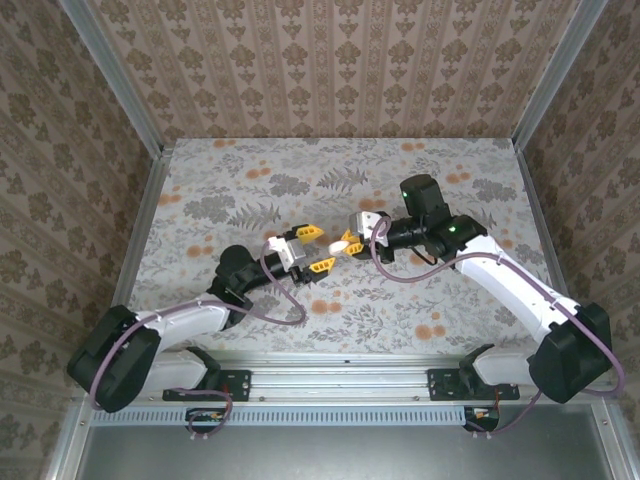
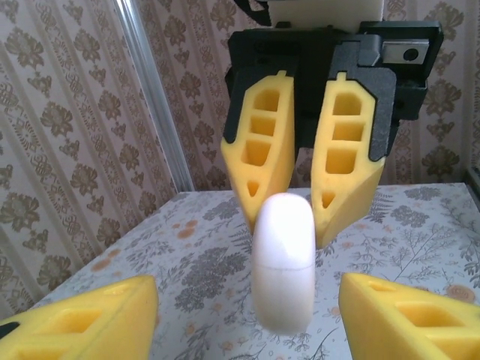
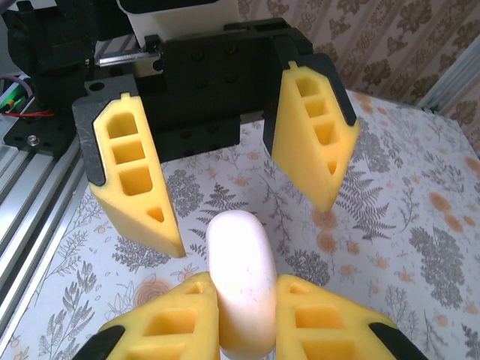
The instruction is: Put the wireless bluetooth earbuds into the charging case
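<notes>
left end effector (image 1: 317,249): jaws apart | right end effector (image 1: 348,242): jaws clamped

Top camera looks down from behind onto the counter (image 1: 250,165). Wrist cameras face each other close-up, sharing the white case (image 2: 283,262).

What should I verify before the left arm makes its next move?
1. Right gripper shut on the charging case: ok.
2. Left gripper jaws open: ok.
3. Left fingers apart from the case on both sides: ok.
4. Case lid open for the earbuds: not ok, its seam looks closed.
5. Where the earbuds are: cannot tell.
6. Case held above the table, not resting on it: ok.
</notes>
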`<state>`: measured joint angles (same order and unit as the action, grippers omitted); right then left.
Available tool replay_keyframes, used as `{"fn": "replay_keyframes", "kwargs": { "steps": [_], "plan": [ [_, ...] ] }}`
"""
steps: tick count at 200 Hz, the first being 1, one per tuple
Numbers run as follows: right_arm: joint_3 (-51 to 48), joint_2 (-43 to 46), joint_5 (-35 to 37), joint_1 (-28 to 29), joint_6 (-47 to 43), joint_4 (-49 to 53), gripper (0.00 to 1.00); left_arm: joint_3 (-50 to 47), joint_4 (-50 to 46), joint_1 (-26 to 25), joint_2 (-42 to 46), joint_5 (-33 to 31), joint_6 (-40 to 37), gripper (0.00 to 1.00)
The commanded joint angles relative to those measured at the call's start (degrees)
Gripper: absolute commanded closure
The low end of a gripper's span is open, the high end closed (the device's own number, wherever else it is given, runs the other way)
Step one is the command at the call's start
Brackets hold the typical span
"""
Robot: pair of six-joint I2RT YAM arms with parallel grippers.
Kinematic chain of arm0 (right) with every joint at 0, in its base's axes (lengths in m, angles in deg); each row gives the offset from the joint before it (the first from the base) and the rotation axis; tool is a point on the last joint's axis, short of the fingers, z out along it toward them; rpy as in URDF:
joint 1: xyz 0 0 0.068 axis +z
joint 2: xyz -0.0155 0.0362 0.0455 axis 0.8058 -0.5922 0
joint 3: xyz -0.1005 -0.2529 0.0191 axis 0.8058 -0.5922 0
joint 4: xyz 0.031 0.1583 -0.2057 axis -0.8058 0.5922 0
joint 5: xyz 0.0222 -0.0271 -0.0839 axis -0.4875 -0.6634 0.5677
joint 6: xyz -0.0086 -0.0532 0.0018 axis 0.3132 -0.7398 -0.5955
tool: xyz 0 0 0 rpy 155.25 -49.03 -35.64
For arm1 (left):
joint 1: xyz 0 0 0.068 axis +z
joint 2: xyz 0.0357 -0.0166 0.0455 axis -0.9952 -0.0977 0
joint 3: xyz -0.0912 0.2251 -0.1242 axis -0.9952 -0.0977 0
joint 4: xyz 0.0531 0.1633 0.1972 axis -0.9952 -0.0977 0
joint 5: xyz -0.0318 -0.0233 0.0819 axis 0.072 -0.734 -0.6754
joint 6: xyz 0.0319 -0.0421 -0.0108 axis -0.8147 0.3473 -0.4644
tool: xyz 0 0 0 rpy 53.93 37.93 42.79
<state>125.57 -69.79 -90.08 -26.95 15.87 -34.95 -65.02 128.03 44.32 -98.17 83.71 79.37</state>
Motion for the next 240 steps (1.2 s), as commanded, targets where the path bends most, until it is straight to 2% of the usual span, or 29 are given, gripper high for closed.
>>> {"fn": "replay_keyframes", "kwargs": {
  "steps": [1, 69, 98, 115, 183, 240],
  "plan": [
    [-1.0, 1.8, 1.4, -1.0, -0.3, 4.4, 0.82, 0.2, -6.3, -0.1, 2.8, -2.9, -1.1, 0.33],
    [-1.6, 2.3, 4.9, -5.5, 2.7, 7.7, 0.81, -0.1, -19.5, 0.1, 9.0, -8.6, -1.8, 0.26],
    [-1.6, 1.6, 3.1, -7.9, 5.2, 8.9, 0.81, -0.1, -22.5, 0.1, 9.5, -9.8, 0.9, 0.23],
    [-1.4, 0.9, 3.2, -9.0, 7.1, 9.2, 0.81, 0.2, -24.3, 0.2, 9.6, -13.0, 4.1, 0.18],
    [0.9, -5.4, 2.8, -12.2, 12.8, 13.3, 0.81, 7.0, -41.9, 1.3, 7.4, -21.7, 12.0, 0.11],
    [2.9, -13.1, 6.6, -13.8, 16.9, 15.6, 0.8, 12.5, -54.4, 2.5, 4.2, -26.8, 16.2, 0.09]
  ]
}}
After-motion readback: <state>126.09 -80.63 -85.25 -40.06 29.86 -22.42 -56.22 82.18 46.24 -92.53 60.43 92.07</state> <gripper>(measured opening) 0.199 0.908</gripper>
